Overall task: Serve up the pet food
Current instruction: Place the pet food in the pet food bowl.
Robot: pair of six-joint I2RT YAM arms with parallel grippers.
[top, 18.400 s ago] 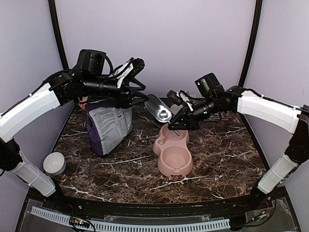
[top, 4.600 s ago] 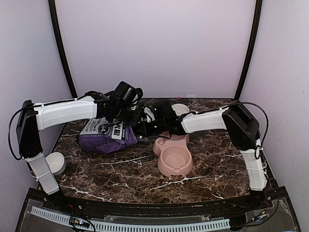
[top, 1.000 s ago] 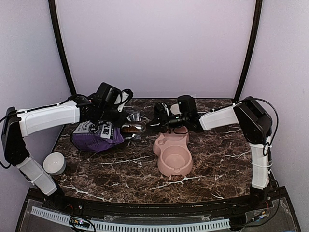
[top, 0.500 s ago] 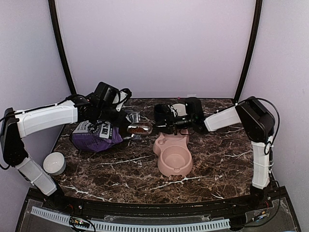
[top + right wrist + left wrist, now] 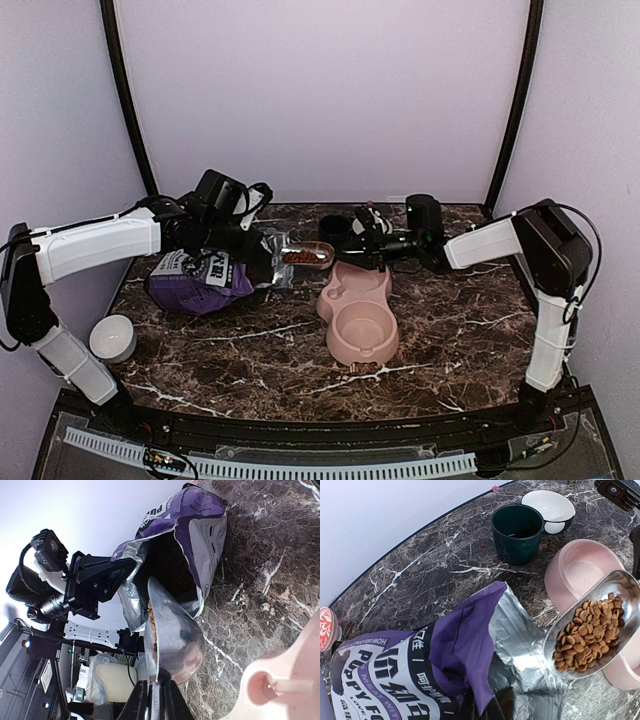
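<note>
The pet food (image 5: 587, 635) is a heap of reddish-brown kibble in a metal scoop (image 5: 310, 255). The scoop hangs level between the bag's mouth and the pink double bowl (image 5: 358, 312), just left of the bowl's far compartment (image 5: 580, 570). My right gripper (image 5: 156, 700) is shut on the scoop's thin handle. The purple-and-grey bag (image 5: 200, 282) lies on its side with its foil-lined mouth (image 5: 520, 645) facing right. My left gripper (image 5: 258, 262) is shut on the upper edge of that mouth and holds it open. Both bowl compartments look empty.
A dark green cup (image 5: 517, 530) and a white bowl (image 5: 549, 505) stand behind the pink bowl. A small white dish (image 5: 113, 337) sits at the front left. A red patterned object (image 5: 326, 627) is beside the bag, near the back wall.
The scoop, filled with kibble, has come out of the bag's mouth and travelled right toward the pink bowl as the right arm drew back. The left arm came down, and the bag went from standing upright to lying on its side.
</note>
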